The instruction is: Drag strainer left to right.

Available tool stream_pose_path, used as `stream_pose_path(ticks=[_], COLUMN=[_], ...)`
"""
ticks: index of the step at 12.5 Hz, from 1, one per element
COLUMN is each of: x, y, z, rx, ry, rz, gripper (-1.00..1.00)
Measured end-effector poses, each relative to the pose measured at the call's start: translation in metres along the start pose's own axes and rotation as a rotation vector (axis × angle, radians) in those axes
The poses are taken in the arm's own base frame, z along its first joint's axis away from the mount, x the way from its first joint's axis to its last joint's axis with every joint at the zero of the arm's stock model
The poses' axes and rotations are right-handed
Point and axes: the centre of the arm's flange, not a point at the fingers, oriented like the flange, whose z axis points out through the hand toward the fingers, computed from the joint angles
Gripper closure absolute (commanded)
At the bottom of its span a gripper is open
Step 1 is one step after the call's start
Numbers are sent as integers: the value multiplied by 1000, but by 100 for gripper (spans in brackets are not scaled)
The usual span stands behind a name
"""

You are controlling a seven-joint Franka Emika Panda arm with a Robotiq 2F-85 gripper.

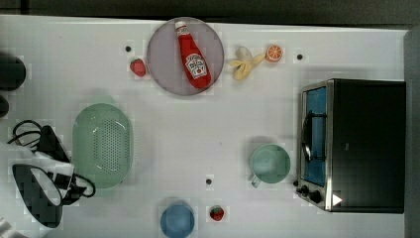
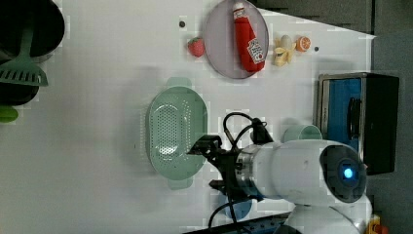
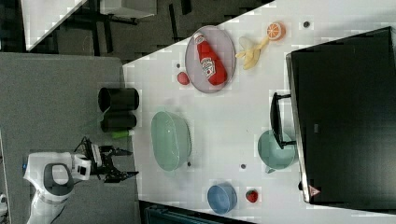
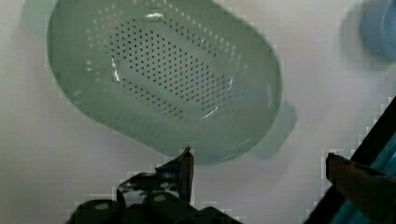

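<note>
The strainer (image 1: 102,144) is a pale mint-green oval colander with a holed bowl and a tab at each end. It rests on the white table toward the top view's left. It also shows in the left view as the strainer (image 2: 176,131), in the right view as the strainer (image 3: 170,140) and in the wrist view as the strainer (image 4: 163,79). My gripper (image 1: 67,166) is open beside the strainer's long rim, on the top view's left, and holds nothing. The gripper (image 2: 210,165) has its two fingers spread wide in the left view. In the wrist view the gripper (image 4: 261,163) is a short way from the rim and apart from it.
A mint-green mug (image 1: 270,163) stands beside a toaster oven (image 1: 351,144) at the top view's right. A blue cup (image 1: 177,220) and a strawberry (image 1: 216,213) sit near the bottom edge. A plate (image 1: 161,49) holding a ketchup bottle (image 1: 193,54), a banana (image 1: 245,62) and an orange half (image 1: 274,53) lie along the top.
</note>
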Motion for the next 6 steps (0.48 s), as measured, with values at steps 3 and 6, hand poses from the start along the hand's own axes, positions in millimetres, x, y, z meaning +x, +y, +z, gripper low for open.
stream_pose_path(ticks=[3, 6], x=[-5, 18], y=[-20, -37], z=[25, 87], rx=[46, -8], ry=[-47, -69], rz=[202, 346], gripper=[-100, -100])
